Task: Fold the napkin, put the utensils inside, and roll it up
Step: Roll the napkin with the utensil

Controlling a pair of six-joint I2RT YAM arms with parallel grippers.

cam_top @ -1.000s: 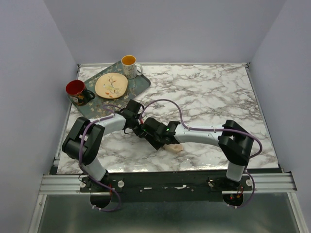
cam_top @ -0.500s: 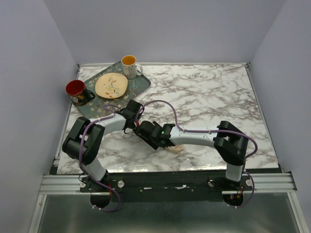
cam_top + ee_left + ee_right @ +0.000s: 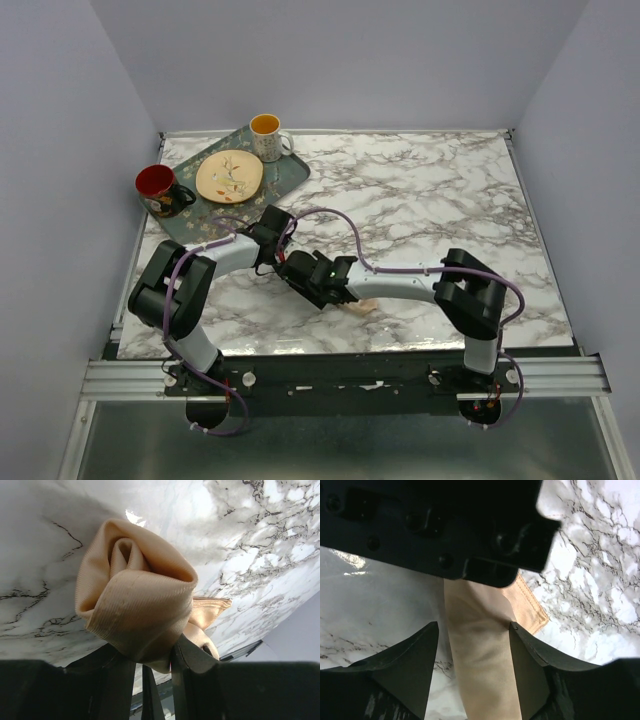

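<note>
On grey-veined marble tabletop [image 3: 430,190] between lilac walls [image 3: 350,60], left fingers [image 3: 117,680] pinching rolled napkin [image 3: 135,595], right fingers [image 3: 405,665] spread astride it

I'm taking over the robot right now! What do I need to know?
Left claw: shut on one end of the rolled napkin.
Right claw: open, fingers either side of the roll.
The napkin lies on the marble table near the front edge, between the arms.
Utensils: none in view; cannot tell if they are inside the roll.
Done: napkin looks rolled.
Left: check utensils, let go.
</note>
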